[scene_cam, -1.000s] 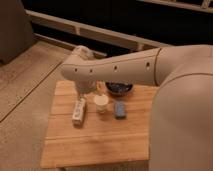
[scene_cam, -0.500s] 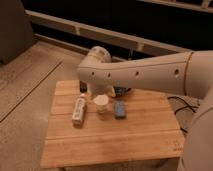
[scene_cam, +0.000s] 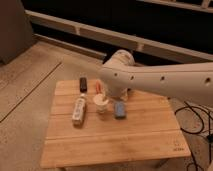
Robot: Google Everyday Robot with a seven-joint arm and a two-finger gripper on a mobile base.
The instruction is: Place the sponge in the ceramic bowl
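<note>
Lying flat on table (scene_cam: pixel 125 140) beside cup (scene_cam: pixel 101 102): sponge (scene_cam: pixel 119 110), outside bowl, itself hidden behind arm (scene_cam: pixel 150 80). Claw part open, empty, partly hidden behind arm. Left: grasping, placing.

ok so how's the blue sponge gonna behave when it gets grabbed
The sponge lies flat on the wooden table as a low block, so it likely won't roll or tip. Being a sponge, it is probably light and squashy, so a grip may compress it. The gripper sits just behind it, under the arm's rounded end.
</note>
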